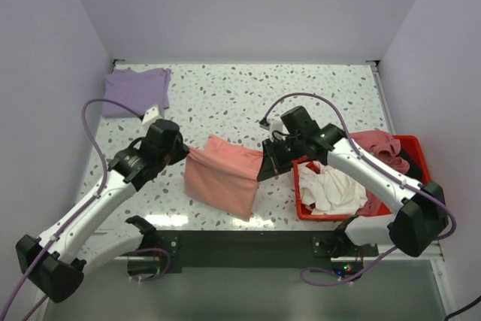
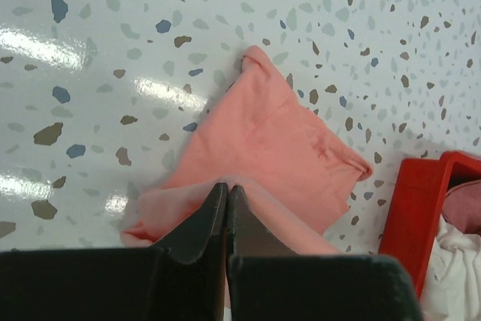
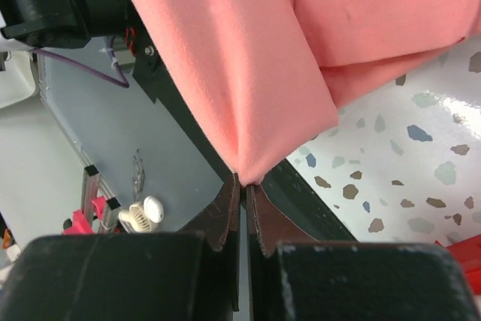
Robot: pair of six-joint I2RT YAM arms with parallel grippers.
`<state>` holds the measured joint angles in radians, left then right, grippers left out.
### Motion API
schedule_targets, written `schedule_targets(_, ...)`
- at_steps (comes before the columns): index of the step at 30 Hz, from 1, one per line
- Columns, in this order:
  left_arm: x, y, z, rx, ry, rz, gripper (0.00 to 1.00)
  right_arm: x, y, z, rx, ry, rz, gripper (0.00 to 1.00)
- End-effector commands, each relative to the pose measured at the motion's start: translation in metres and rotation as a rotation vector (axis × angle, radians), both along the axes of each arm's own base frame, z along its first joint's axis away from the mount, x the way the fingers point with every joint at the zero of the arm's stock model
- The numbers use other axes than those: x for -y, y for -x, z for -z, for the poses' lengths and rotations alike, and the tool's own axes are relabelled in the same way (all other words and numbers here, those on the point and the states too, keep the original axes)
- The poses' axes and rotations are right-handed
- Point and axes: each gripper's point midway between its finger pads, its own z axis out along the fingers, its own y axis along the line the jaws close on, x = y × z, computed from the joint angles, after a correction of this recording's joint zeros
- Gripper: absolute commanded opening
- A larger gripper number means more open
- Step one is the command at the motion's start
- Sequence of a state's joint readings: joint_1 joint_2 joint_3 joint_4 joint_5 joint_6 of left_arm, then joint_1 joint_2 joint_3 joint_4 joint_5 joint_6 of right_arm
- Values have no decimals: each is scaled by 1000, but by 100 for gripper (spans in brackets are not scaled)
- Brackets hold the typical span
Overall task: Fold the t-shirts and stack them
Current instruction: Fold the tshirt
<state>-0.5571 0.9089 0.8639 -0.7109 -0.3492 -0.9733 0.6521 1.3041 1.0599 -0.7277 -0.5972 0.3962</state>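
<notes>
One t-shirt folded, one in hand, the rest waiting in the bin.

The lavender t-shirt (image 1: 137,89) lies folded flat at the far left corner of the table (image 1: 225,103), well apart from everything else; it appears to be the base of the stack. The salmon-pink t-shirt (image 1: 223,174) is mid-fold. The left gripper (image 2: 225,195) and the right gripper (image 3: 243,183) each pinch one upper corner with jaws fully closed on the fabric. The cloth spans between them near the table's front centre, and its lower part drapes onto the surface. This item is not yet fully folded or placed on the lavender one. The red bin (image 1: 412,142) at the right edge holds a crumpled white t-shirt (image 1: 331,189) and a dusty pink t-shirt (image 1: 373,143), both unfolded. Judged progress: under half.
</notes>
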Motion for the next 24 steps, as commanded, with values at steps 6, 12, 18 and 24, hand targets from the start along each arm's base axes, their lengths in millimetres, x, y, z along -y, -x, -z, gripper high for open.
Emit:
schedule_targets(6,-4,-64,-11,90,-74,-75,0,2,-51,9,77,-14,68,0)
schedule_targets(12,-4,-100,20,51,-47,-56,0,2,-95,36,54,-18,153,0)
schedule_targets(18,9,-127,53,-26,-79,11,0,9,-124,61,19,30,220,0)
schedule_targets(24,23,-144,87,-101,-84,64,0,14,-134,74,-5,59,259,0)
